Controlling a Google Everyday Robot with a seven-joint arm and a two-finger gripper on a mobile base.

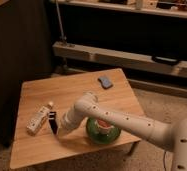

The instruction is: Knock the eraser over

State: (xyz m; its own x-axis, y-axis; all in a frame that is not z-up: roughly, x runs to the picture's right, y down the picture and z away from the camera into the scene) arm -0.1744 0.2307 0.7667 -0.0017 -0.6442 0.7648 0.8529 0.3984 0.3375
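The eraser (52, 122) is a small narrow black block with a paler top edge. It stands on the wooden table (37, 90) near the left front. The white remote-like bar (38, 119) lies just left of it. My gripper (59, 131) is at the end of the white arm (112, 119), low over the table. It sits right next to the eraser, on its right and front side, but does not seem to touch it. The arm reaches in from the lower right.
A green bowl (103, 131) with something orange inside sits under the arm near the front edge. A flat blue-grey pad (105, 81) lies at the back right of the table. A dark cabinet stands at the left. A low shelf rail (122, 56) runs behind.
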